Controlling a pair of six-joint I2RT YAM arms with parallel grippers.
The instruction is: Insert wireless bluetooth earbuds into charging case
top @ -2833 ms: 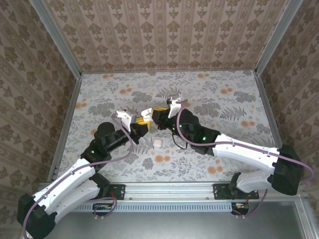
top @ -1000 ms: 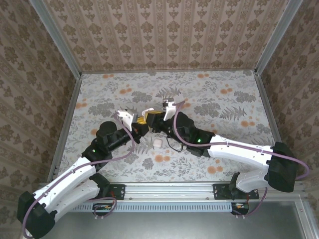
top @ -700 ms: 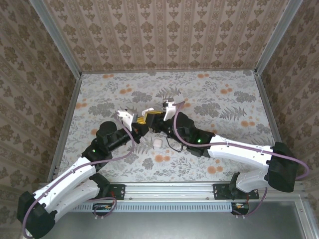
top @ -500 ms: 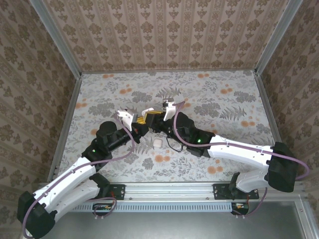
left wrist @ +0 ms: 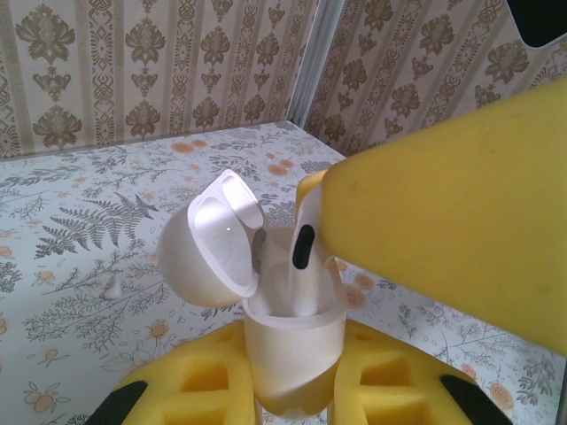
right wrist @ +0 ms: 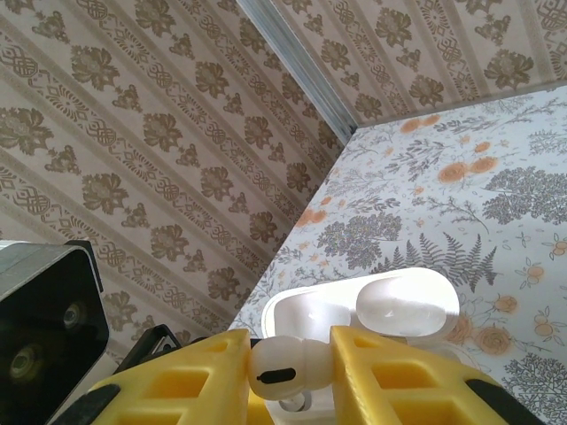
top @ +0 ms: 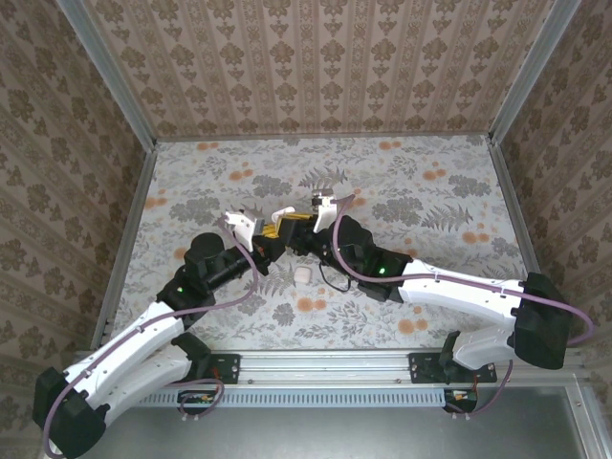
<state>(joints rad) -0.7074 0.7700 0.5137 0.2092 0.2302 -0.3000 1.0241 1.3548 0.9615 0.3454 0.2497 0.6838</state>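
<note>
Glossy white pebble-shaped charging case (left wrist: 292,341), lid swung to 10 o'clock, clamped in left gripper (left wrist: 292,394); white earbud (right wrist: 282,372), pinched by right gripper (right wrist: 288,359), apparently half-seated; release and closing outstanding.

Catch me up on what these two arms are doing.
The left pincer grips the white charging case at its base and holds it upright, with the lid flipped open. The right pincer pinches an earbud, whose stem reaches partway down into the case's opening; the bud is not yet seated. A separate small white piece lies on the floral table, nearer the arm bases.
</note>
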